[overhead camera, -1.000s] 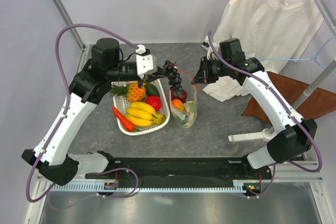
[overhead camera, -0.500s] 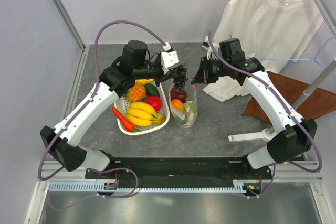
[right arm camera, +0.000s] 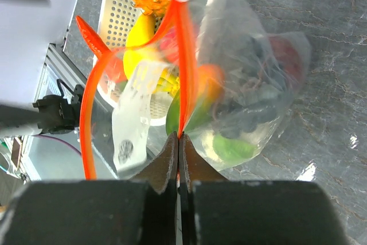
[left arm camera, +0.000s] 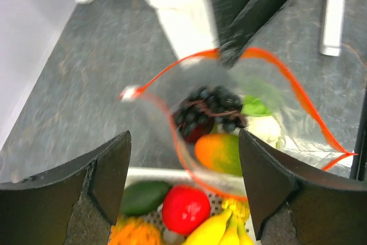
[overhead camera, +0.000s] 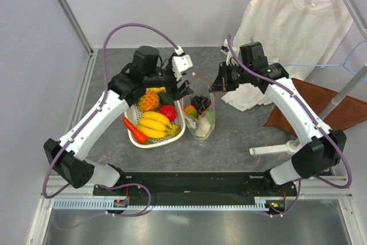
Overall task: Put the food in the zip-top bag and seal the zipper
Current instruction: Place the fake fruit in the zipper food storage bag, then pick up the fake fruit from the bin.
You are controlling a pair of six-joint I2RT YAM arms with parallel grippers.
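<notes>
The clear zip-top bag (overhead camera: 202, 120) stands on the table right of the white mesh basket (overhead camera: 175, 136). My right gripper (overhead camera: 216, 88) is shut on its red-orange zipper (right arm camera: 184, 55) and holds the mouth up and open. Dark grapes (overhead camera: 200, 102) lie on top inside the bag, over an orange-green fruit (left arm camera: 221, 153) and pale green pieces. My left gripper (overhead camera: 180, 88) hangs open and empty just above the bag's mouth and the basket's far corner. In the basket lie bananas (overhead camera: 155, 124), a red round fruit (left arm camera: 184, 207), a pineapple (overhead camera: 149, 100) and a red chili (overhead camera: 134, 131).
A white T-shirt (overhead camera: 292, 21) hangs on a rack at the back right, its hem on the table behind my right gripper. A brown cloth (overhead camera: 321, 104) and the rack's white foot (overhead camera: 275, 149) lie to the right. Grey walls close off the left side and the back.
My left gripper has opened and the grapes it carried have dropped into the bag. The right gripper has kept its hold on the zipper.
</notes>
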